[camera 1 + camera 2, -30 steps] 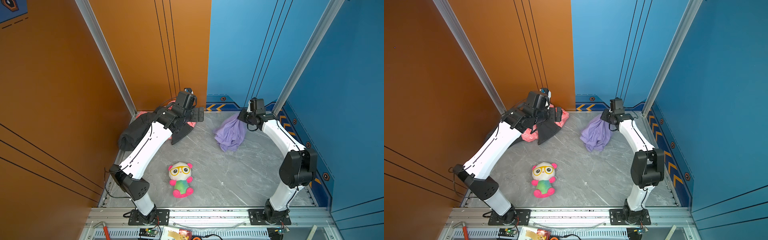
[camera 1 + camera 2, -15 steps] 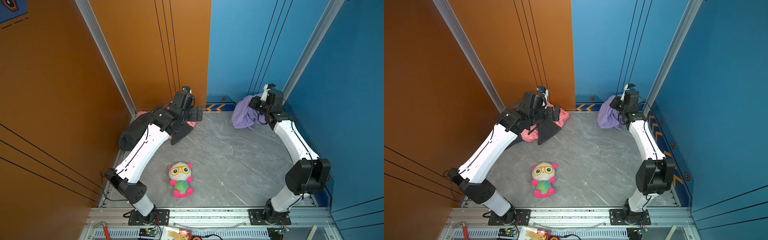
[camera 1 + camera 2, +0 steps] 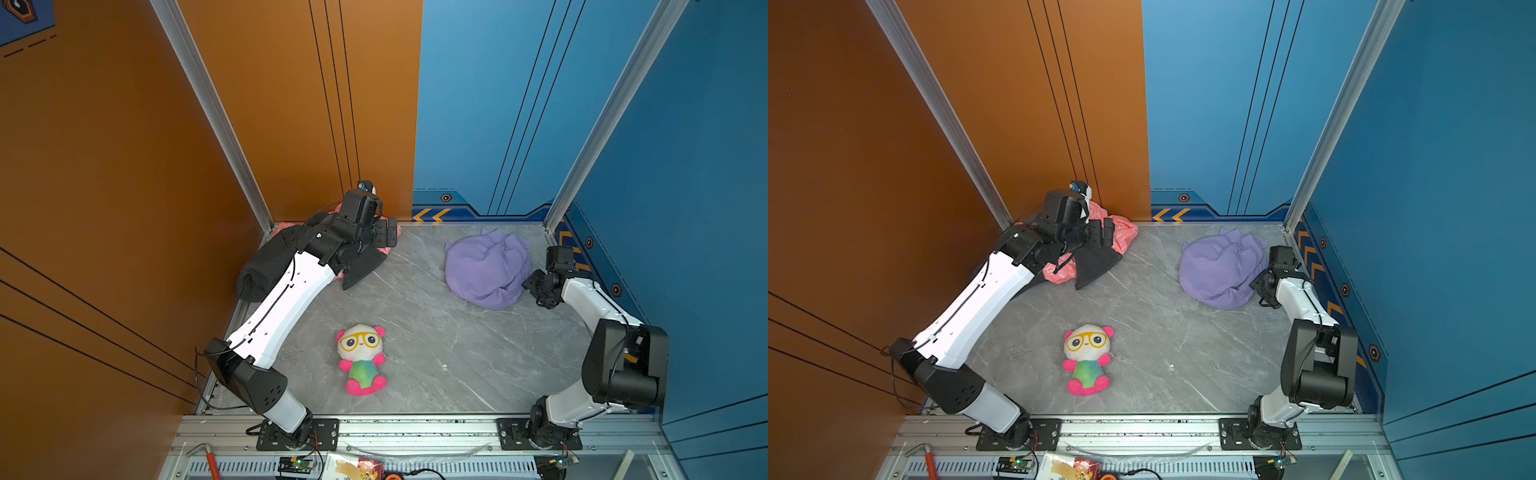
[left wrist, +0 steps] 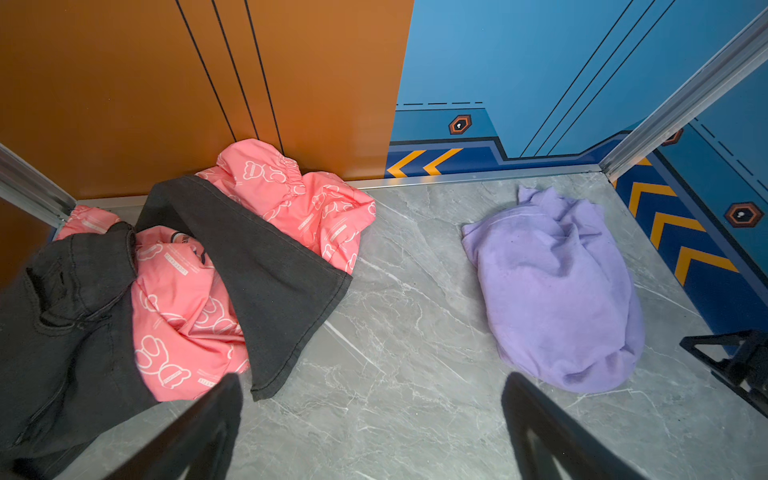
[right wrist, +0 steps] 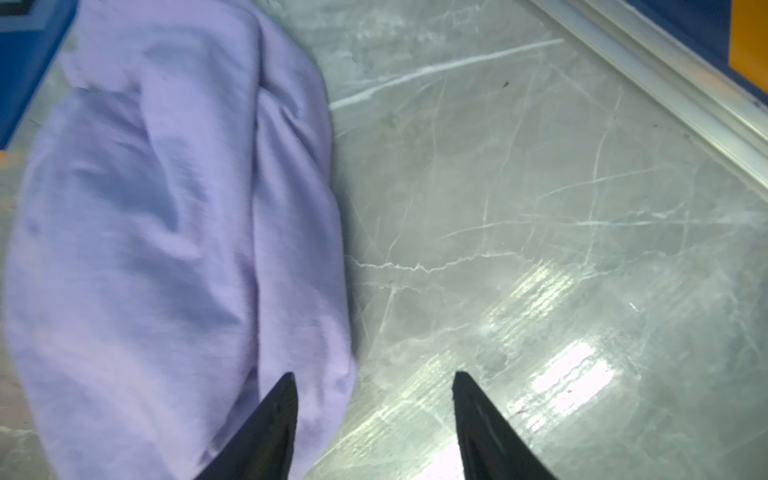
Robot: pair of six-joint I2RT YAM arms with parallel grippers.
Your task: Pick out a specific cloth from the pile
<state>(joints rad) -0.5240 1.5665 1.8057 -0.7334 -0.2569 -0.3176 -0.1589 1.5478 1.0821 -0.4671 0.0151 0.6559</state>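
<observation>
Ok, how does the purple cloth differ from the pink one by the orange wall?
The purple cloth is plain lilac; the pink cloth carries a white print. The purple cloth lies alone on a bare stretch of the table; the pink cloth is heaped together with a black-grey garment that drapes across it and hides part of it. Both are soft, crumpled fabric resting on the same grey table.

The cloth (image 3: 1219, 270) lies well right of the pile (image 3: 1096, 266).
</observation>
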